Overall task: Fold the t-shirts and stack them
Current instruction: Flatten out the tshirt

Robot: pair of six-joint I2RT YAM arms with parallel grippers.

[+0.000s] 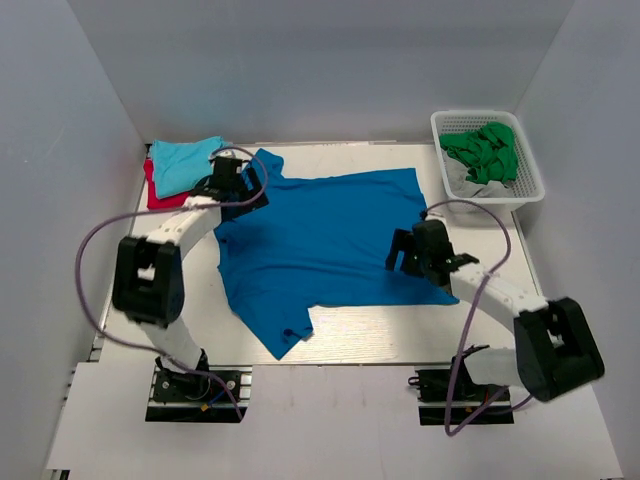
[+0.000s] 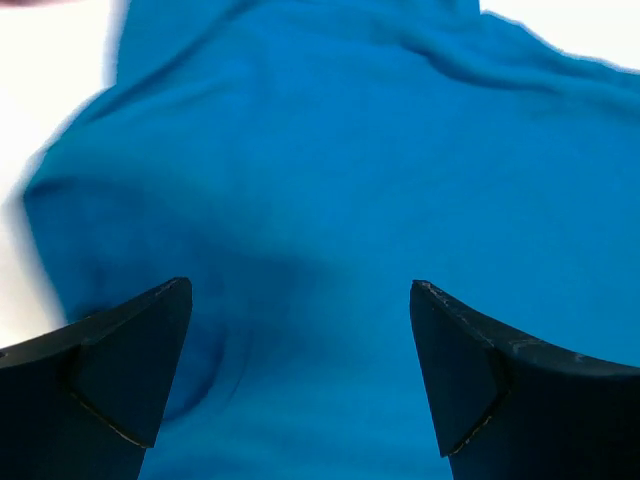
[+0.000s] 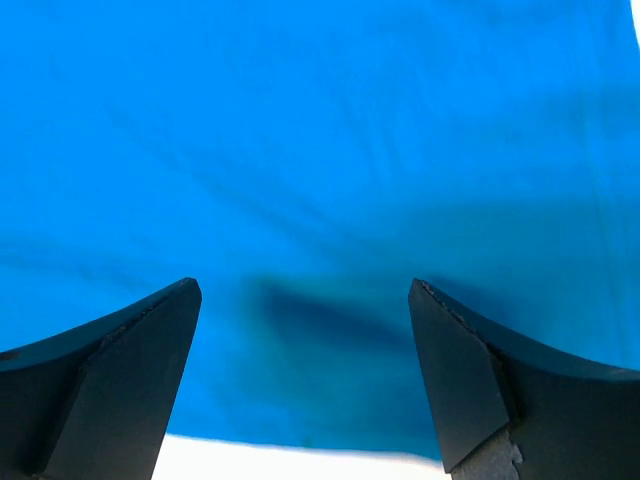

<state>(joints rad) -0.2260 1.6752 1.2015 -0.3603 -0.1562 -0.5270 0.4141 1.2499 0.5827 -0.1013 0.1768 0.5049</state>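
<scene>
Lying spread across middle of desk [image 1: 400, 335], royal-blue tee [image 1: 320, 235] was mostly flat, with one sleeve rumpled toward near edge. Left hand [image 2: 300, 284] hovered over tee's far-left part, fingers apart, gripping nothing. Right hand [image 3: 303, 283] hung over near-right hem corner, likewise open and empty. Turquoise tee [image 1: 185, 160] sat on red tee [image 1: 155, 195] at far-left corner. Likely step: pinching for fold. Advice: lower both hands together, catch full cloth thickness at edge, lift evenly, keep fabric taut, steer clear of stack.
</scene>
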